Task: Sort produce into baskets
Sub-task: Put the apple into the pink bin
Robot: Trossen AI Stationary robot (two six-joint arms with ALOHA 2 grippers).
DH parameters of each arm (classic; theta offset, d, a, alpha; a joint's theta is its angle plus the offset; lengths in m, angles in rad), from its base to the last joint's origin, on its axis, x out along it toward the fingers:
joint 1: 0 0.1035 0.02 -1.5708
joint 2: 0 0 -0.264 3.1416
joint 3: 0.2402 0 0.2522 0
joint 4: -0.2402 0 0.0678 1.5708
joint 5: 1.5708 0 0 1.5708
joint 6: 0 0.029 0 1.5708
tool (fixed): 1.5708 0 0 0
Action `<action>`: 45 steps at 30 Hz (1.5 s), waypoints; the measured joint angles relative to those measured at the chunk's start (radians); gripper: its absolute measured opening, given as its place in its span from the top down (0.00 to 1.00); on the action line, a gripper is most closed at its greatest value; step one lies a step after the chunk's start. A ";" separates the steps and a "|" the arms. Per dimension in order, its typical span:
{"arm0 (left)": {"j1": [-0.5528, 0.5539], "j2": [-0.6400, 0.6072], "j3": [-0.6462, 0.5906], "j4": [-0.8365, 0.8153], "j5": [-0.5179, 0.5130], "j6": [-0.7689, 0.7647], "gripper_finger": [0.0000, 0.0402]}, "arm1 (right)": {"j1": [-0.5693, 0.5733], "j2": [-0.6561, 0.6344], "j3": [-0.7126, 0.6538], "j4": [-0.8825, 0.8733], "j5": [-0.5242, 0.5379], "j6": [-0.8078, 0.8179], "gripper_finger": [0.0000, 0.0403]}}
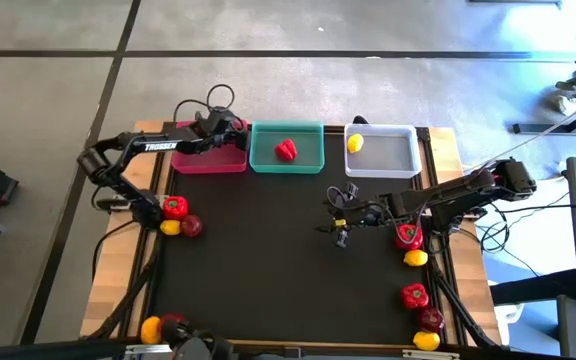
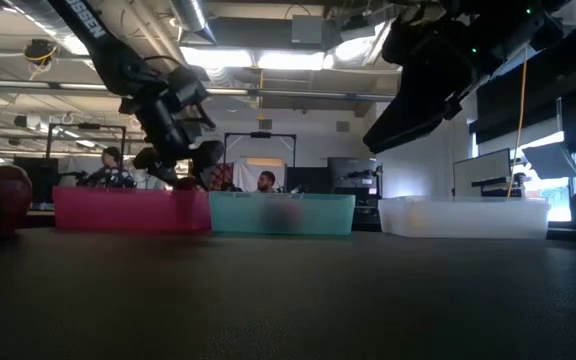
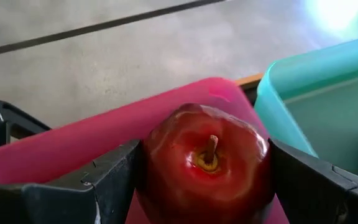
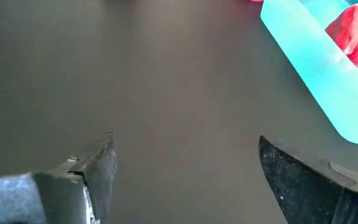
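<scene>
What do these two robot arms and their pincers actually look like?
Both are slim, dark, jointed arms with loose black cables looping off them. The left arm carries white lettering along one link. Each ends in a pincer, left pincer and right pincer, with two flat, dark, wedge-shaped fingers.

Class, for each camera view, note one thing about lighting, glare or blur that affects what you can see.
High view: even light, sharp. Low view: bright ceiling lights leave both arms as dark silhouettes, and the teal basket shows its contents only as a blur. Left wrist view: white glare in one corner, shiny highlights on the apple. Right wrist view: the right gripper fingers look soft at close range.
</scene>
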 joint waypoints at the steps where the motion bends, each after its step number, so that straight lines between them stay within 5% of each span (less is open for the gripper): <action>1: 0.002 0.007 0.000 0.001 0.000 0.000 0.22 | 0.000 0.002 0.000 0.006 0.000 0.002 0.20; 45: 0.004 0.033 0.000 0.023 0.000 0.005 0.10 | 0.000 0.008 0.000 0.000 0.000 -0.031 0.20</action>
